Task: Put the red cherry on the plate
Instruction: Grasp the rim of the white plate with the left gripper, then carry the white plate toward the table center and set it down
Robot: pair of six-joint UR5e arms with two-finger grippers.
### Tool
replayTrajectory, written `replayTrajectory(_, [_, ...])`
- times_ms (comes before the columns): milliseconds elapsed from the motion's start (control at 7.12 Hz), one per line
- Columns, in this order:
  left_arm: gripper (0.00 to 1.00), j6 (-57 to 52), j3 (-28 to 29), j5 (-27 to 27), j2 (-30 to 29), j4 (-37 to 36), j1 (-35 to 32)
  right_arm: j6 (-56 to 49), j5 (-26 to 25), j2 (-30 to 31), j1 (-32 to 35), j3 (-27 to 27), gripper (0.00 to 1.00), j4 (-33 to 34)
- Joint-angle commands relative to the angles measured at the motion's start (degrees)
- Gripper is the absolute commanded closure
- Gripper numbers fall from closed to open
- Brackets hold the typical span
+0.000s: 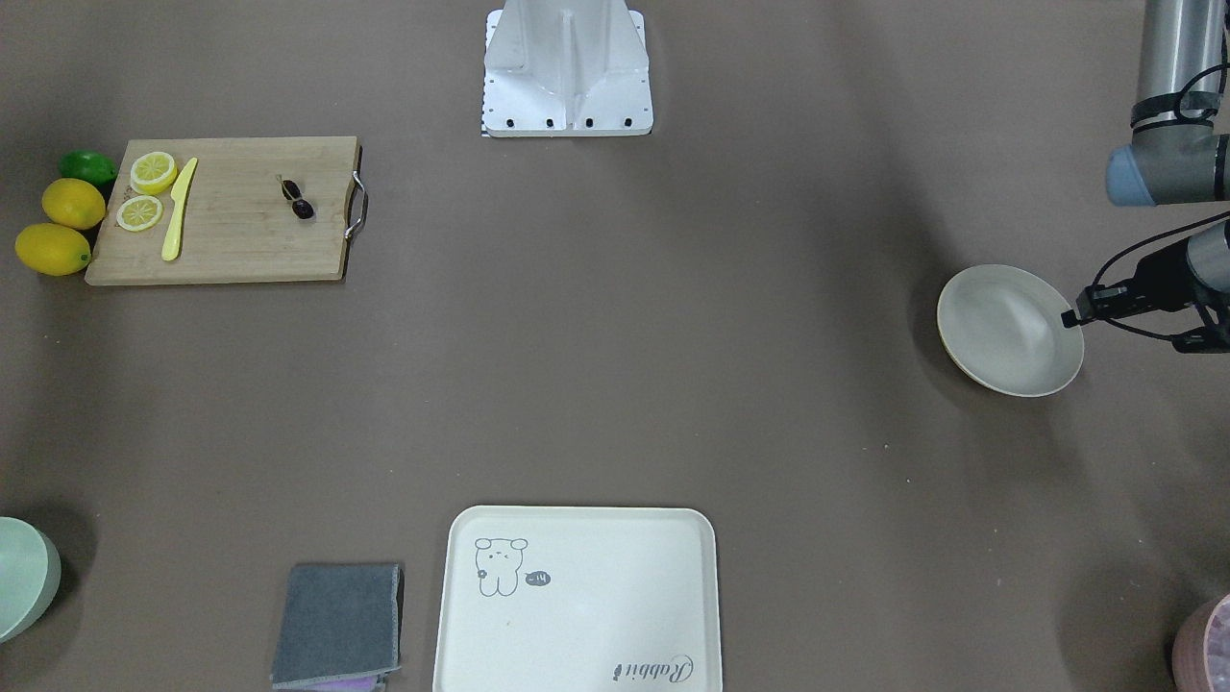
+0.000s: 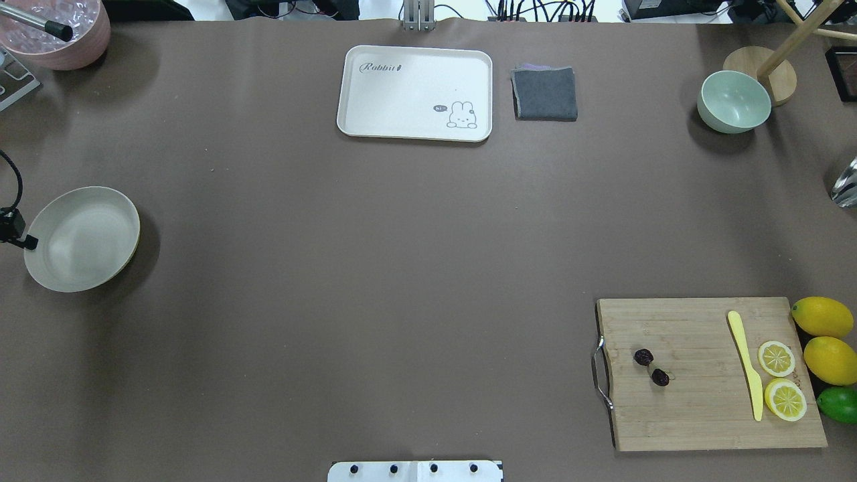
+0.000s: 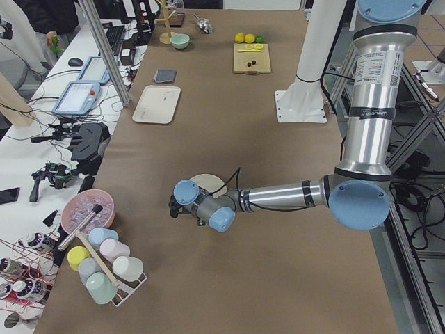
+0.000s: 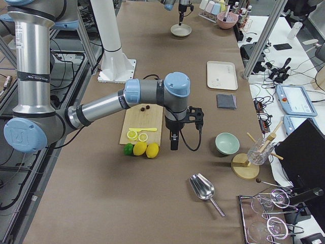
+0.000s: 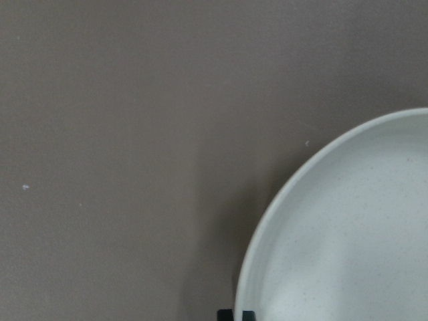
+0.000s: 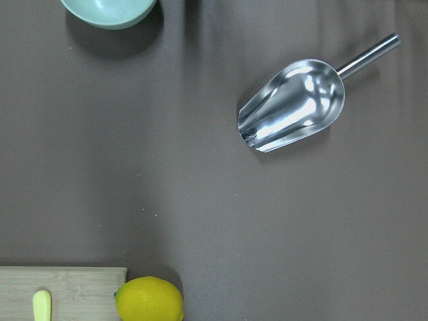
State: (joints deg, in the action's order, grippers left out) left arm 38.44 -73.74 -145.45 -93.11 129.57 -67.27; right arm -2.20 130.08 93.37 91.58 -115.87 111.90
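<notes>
The red cherry (image 2: 651, 367), a small dark pair, lies on the wooden cutting board (image 2: 696, 408) near its handle end, and also shows in the front view (image 1: 298, 199). The cream plate (image 2: 80, 254) sits far across the table on the robot's left side. My left gripper (image 1: 1070, 317) points down at the plate (image 1: 999, 346), its narrow tips closed over the rim (image 5: 249, 267). My right gripper (image 4: 174, 145) hangs above the table beside the lemons, away from the cherry. It shows only in the right side view, open and empty.
The board also carries a yellow knife (image 2: 746, 371) and two lemon slices (image 2: 776, 358). Two lemons (image 2: 822, 316) and a lime (image 2: 838, 404) lie beside it. Farther off are a rabbit tray (image 2: 415, 73), grey cloth (image 2: 545, 94), green bowl (image 2: 734, 100) and metal scoop (image 6: 294, 103).
</notes>
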Motion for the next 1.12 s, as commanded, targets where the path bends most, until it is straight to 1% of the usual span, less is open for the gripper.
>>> replayTrajectory(0, [1.00, 7.31, -3.94, -6.55, -0.31, -0.37, -0.23, 0.00, 0.00, 0.15, 0.00, -0.67, 0.00, 0.07])
replayTrajectory(281, [1.00, 20.46, -13.40, -7.30, -0.40, -0.37, -0.14, 0.00, 0.09, 0.41, 0.00, -0.76, 0.00, 0.07])
replayTrajectory(421, [1.00, 26.97, -18.58, -7.21, -0.40, -0.37, 1.51, 0.00, 0.52, 0.50, 0.09, -0.76, 0.00, 0.07])
replayTrajectory(561, [1.00, 33.22, -22.81, -6.87, -0.49, -0.28, 4.57, 0.00, 0.61, 0.85, 0.09, -0.93, 0.00, 0.16])
replayTrajectory(702, [1.00, 38.76, -25.12, -4.95, -2.40, -0.11, 9.39, 0.00, 0.70, 1.55, 0.09, -1.11, 0.00, 0.07])
replayTrajectory(982, [1.00, 52.20, -27.77, 5.12, -8.37, -0.10, 20.19, 0.00, 0.53, 0.94, 0.09, -1.11, 0.00, -0.11])
